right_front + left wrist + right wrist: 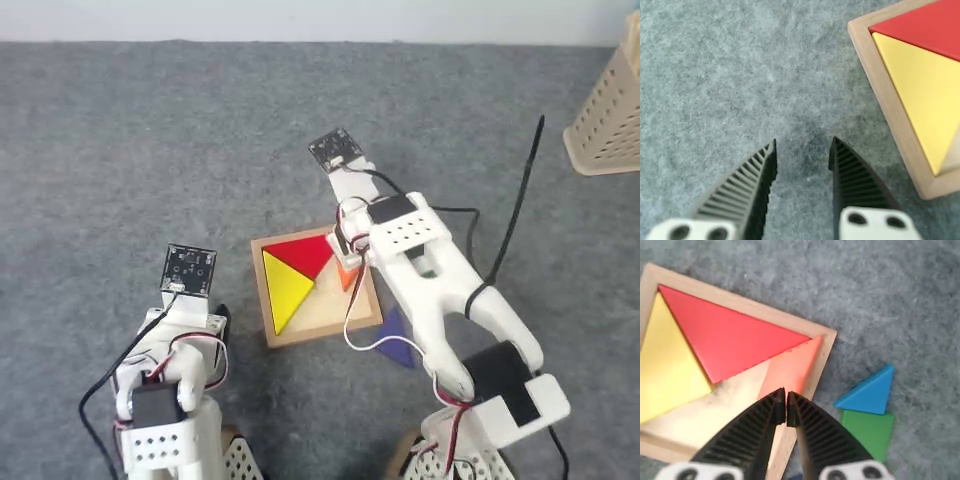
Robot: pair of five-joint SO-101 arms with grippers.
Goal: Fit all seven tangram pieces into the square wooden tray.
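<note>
The square wooden tray [268,332] lies mid-table on grey carpet, holding a red triangle [302,254] and a yellow triangle [284,290]. An orange piece [792,367] lies in the tray too, in the corner beside the red triangle. My right gripper [785,399] is shut, its tips down on the orange piece's edge with nothing between them. Outside the tray, a blue triangle [867,392] and a green square [867,432] lie together. A purple piece [396,337] sits by the tray's near corner. My left gripper [804,146] hangs open over bare carpet beside the tray [900,135].
A beige slotted basket [610,110] stands at the far right edge. A black cable [520,200] rises beside the right arm. Open carpet stretches to the left of the tray and behind it.
</note>
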